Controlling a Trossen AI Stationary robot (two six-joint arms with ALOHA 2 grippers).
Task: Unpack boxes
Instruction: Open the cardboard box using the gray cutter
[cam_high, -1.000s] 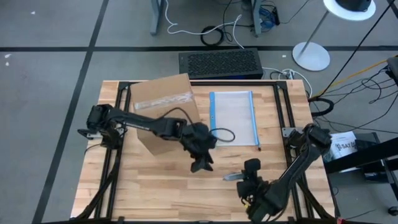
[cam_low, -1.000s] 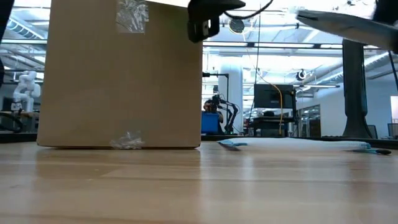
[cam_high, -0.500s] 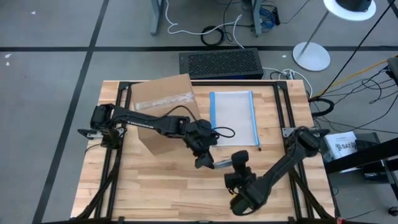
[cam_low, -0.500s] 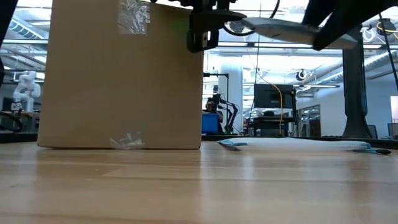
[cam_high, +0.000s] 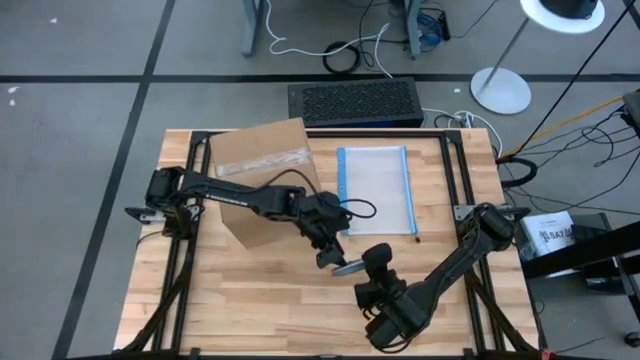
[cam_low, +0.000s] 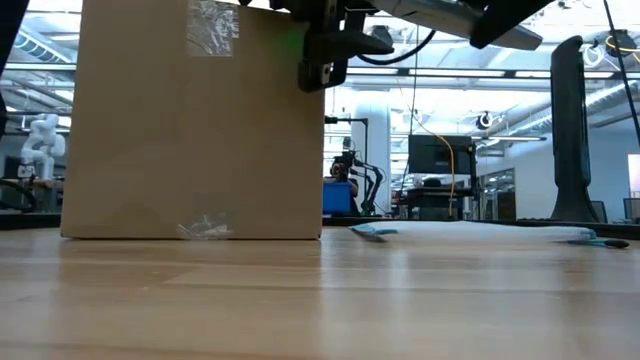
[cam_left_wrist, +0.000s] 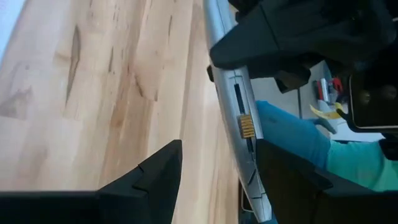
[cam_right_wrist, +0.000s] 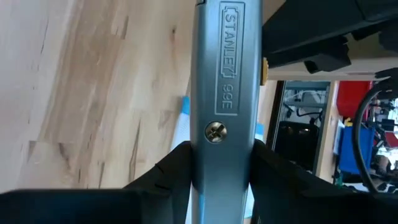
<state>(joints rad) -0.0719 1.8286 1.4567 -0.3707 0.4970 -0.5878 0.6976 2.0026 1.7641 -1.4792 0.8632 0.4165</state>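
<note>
Two pincers now meet over the tabletop: the right pincer, clenched on a grey utility knife, has carried it up against the left pincer, whose fingers stand apart, seemingly ready to take it. Just beside and behind the left pincer stands the taped brown box, unopened; cutting apparently comes next.

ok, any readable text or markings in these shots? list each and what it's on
"STANLEY" on the grey metal utility knife held in the right gripper.
"99E" just below it on the same knife.
Label on the white unit beside the table: too small to read.
Cardboard box: no readable print in these views.
</note>
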